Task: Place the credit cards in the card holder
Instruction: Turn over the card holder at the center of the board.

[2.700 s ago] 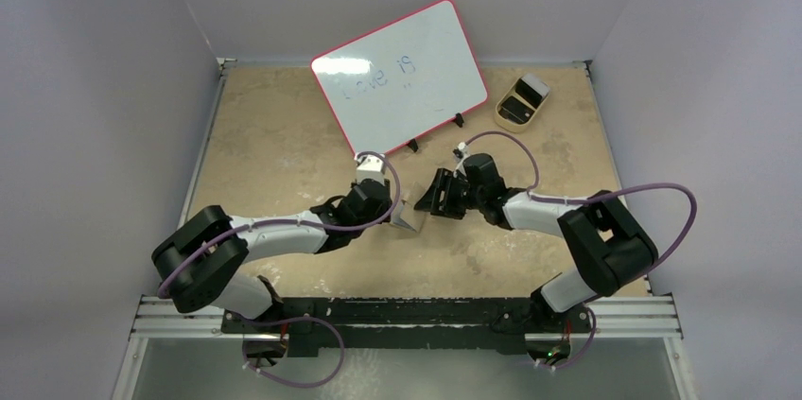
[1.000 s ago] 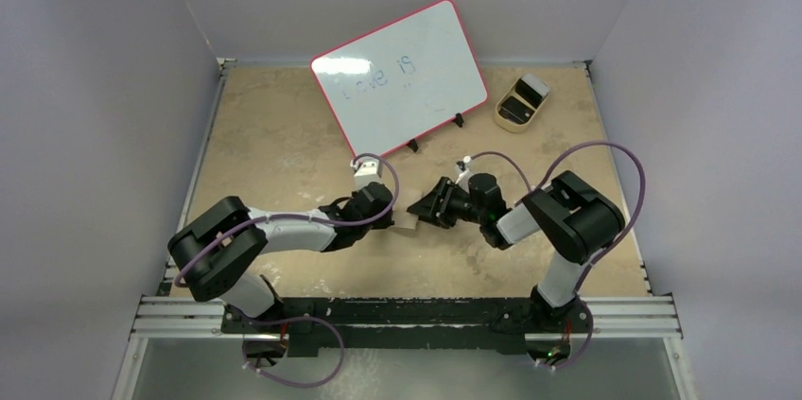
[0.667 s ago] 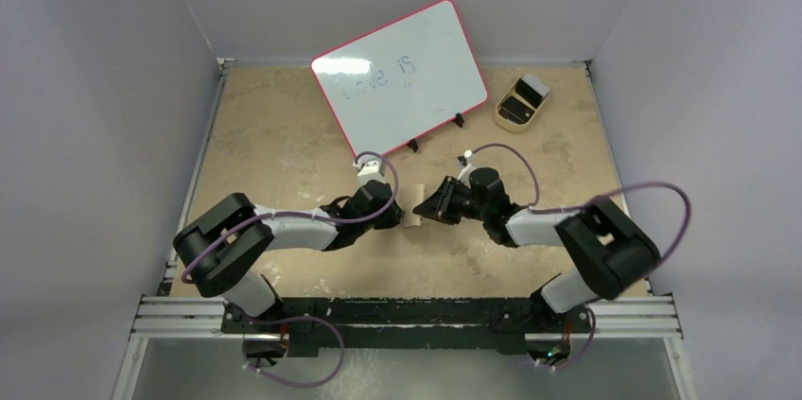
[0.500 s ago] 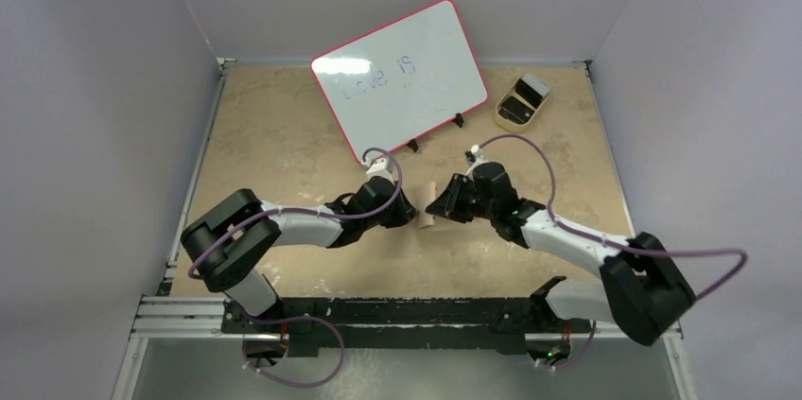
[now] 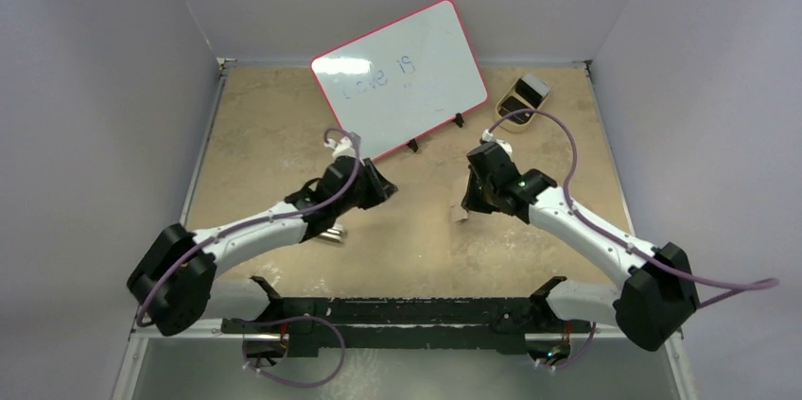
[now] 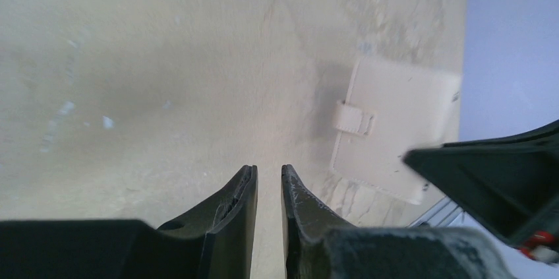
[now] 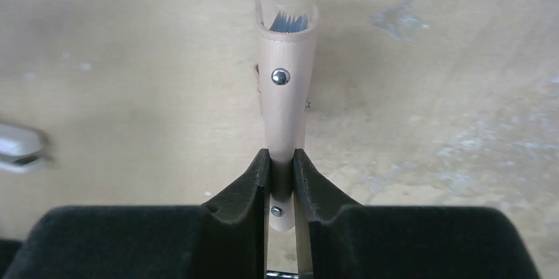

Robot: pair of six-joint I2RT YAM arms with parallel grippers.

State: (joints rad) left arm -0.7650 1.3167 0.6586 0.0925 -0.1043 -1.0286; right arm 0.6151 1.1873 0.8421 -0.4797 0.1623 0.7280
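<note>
At the near edge of the desk (image 5: 284, 126) the 2 arms reach forward from their bases, and a small silvery object (image 5: 331, 234), too small to make out, lies on the desk just beside the left forearm. A little farther in, right of the middle, the right pincer (image 7: 281, 154) is clamped on the card holder (image 7: 283, 101). Its 2 fingers (image 7: 254, 177) press the folded beige leather from both sides near 1 end, and the rest sticks out beyond the tips. The right wrist view shows the holder edge-on with a metal snap stud on its spine, and the pale blue-grey edges of the credit cards (image 7: 289, 24) sit inside its far, slightly gaping end. Whether that end touches the desk cannot be told. The left pincer (image 6: 269, 170) hovers over bare desk, well apart from the holder and to its left. Its jaws are only a narrow slit apart, with nothing between them and nothing touching them. From the left wrist the holder shows its flat outer face, with the snap tab (image 6: 353, 119) folded across 1 edge. Farther back a red-framed whiteboard (image 5: 402, 78) stands tilted on small black feet. At the far right a tan oval tray (image 5: 515, 111) holds a silver-white block (image 5: 534, 88) at its far end.
</note>
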